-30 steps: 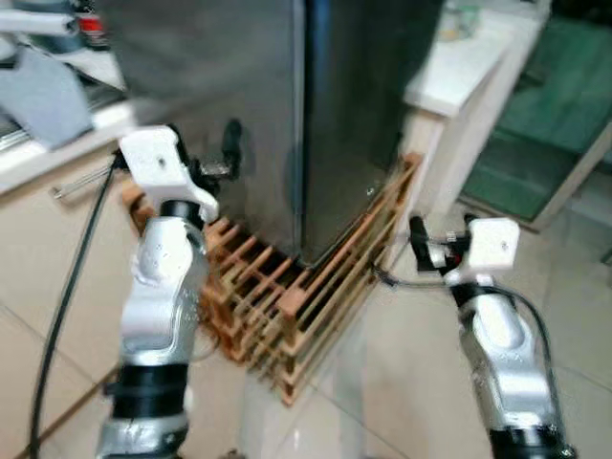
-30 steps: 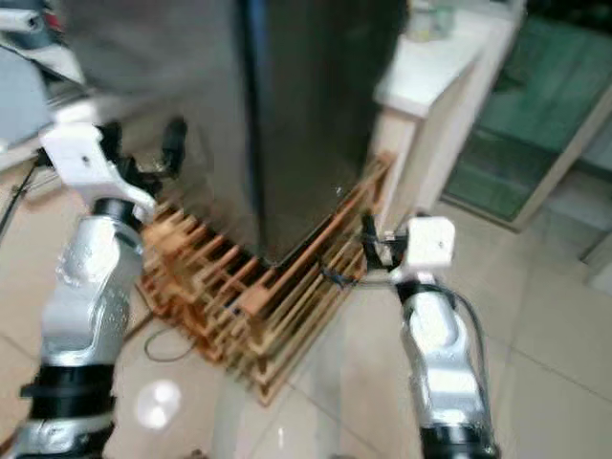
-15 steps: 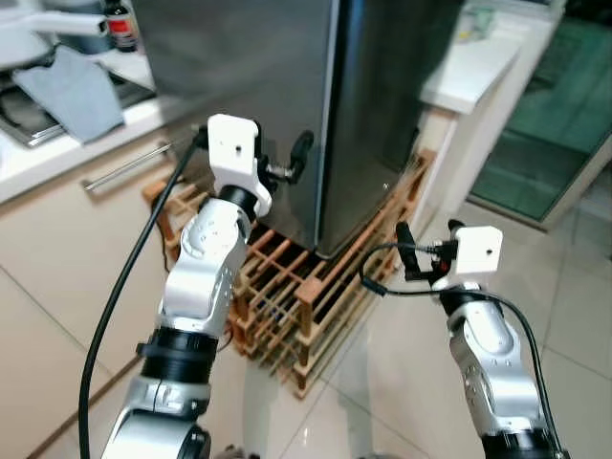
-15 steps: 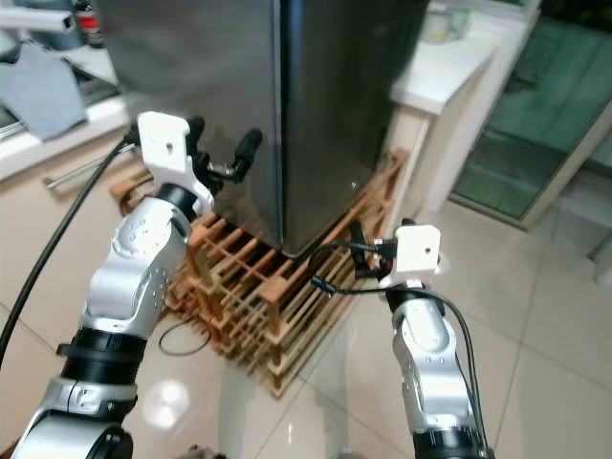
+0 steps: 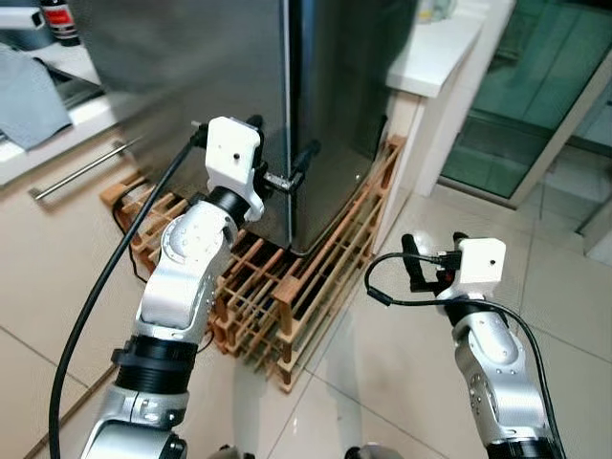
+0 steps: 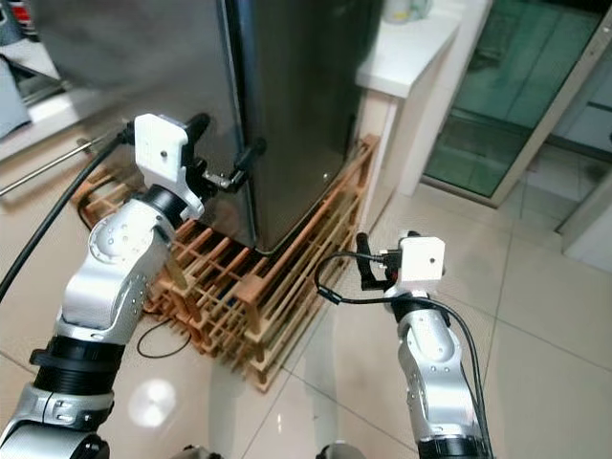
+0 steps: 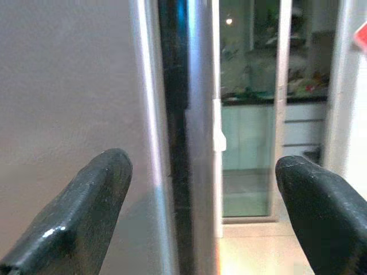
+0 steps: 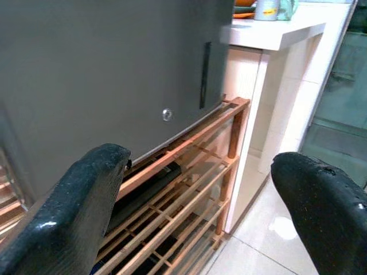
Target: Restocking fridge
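The stainless steel fridge stands shut on a wooden slatted rack. My left gripper is raised at the fridge's front corner. It is open, with one finger before the door face and the other past the corner. The dark door seam runs between them. My right gripper hangs lower, over the floor to the right of the rack. It is open with nothing in it and faces the fridge's side wall and the rack.
A white counter stands close to the right of the fridge, with a glass door beyond it. On the left is a kitchen cabinet with a bar handle and a grey cloth. A black cable hangs by my left arm.
The camera has swung and the picture has sharpened. My left gripper has come up to the fridge's corner edge and stays there. The right gripper stays low and open.
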`<state>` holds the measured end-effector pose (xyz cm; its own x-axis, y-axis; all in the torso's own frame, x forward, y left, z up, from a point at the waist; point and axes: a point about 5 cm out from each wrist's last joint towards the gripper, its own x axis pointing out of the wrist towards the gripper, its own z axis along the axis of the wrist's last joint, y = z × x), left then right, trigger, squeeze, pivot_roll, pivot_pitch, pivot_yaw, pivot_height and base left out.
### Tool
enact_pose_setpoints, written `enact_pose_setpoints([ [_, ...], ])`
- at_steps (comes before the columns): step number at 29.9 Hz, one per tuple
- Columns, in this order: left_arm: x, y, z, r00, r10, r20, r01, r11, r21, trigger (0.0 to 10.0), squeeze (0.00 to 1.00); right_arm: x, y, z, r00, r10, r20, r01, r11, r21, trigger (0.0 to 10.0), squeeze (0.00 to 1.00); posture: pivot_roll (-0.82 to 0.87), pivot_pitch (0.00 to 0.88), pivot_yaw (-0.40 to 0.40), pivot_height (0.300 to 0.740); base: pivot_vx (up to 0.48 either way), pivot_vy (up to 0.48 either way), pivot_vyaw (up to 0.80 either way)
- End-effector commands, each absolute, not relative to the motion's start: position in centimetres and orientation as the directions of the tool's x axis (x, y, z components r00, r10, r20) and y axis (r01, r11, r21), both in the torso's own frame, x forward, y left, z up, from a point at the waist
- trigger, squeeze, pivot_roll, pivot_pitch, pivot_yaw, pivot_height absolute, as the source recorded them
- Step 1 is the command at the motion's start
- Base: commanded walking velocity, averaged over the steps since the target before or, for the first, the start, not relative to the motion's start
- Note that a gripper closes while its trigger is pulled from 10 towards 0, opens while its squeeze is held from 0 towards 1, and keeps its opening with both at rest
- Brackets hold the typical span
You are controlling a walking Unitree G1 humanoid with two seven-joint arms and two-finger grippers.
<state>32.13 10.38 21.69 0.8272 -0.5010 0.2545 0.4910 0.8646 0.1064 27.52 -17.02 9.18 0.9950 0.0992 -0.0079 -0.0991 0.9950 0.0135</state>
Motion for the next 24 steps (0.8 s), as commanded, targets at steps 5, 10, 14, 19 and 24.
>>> enact_pose_setpoints([
  [5, 31.9, 9.1, 20.2, 0.827, -0.526, 0.197, 0.537, 0.844, 0.000, 10.0, 0.00, 27.9, -17.0, 9.6, 0.996, 0.088, 0.015, -0.089, 0.996, 0.020, 10.0, 0.00, -0.09, 0.000, -0.002, 0.736, 0.000, 0.000, 0.00],
  [10, 32.5, 9.2, 17.6, 0.861, -0.498, 0.101, 0.504, 0.863, -0.037, 10.0, 0.00, 27.6, -17.1, 10.0, 0.994, 0.098, 0.040, -0.101, 0.992, 0.075, 10.0, 0.00, -0.11, 0.000, 0.004, 0.736, 0.000, 0.000, 0.00],
  [14, 32.6, 9.4, 16.7, 0.873, -0.482, 0.076, 0.487, 0.871, -0.065, 10.0, 0.00, 27.5, -17.1, 10.0, 0.994, 0.099, 0.043, -0.102, 0.991, 0.081, 10.0, 0.00, -0.12, 0.000, 0.009, 0.736, 0.000, 0.000, 0.00],
  [19, 32.9, 9.7, 15.7, 0.884, -0.464, 0.051, 0.466, 0.882, -0.073, 10.0, 0.00, 27.6, -17.3, 10.0, 0.995, 0.088, 0.042, -0.091, 0.993, 0.073, 10.0, 0.00, -0.12, 0.000, 0.010, 0.736, 0.000, 0.000, 0.00],
  [24, 33.0, 9.7, 15.6, 0.884, -0.464, 0.056, 0.467, 0.879, -0.091, 10.0, 0.00, 27.6, -17.4, 10.0, 0.995, 0.086, 0.041, -0.089, 0.993, 0.072, 10.0, 0.00, -0.11, 0.000, 0.006, 0.736, 0.000, 0.000, 0.00],
])
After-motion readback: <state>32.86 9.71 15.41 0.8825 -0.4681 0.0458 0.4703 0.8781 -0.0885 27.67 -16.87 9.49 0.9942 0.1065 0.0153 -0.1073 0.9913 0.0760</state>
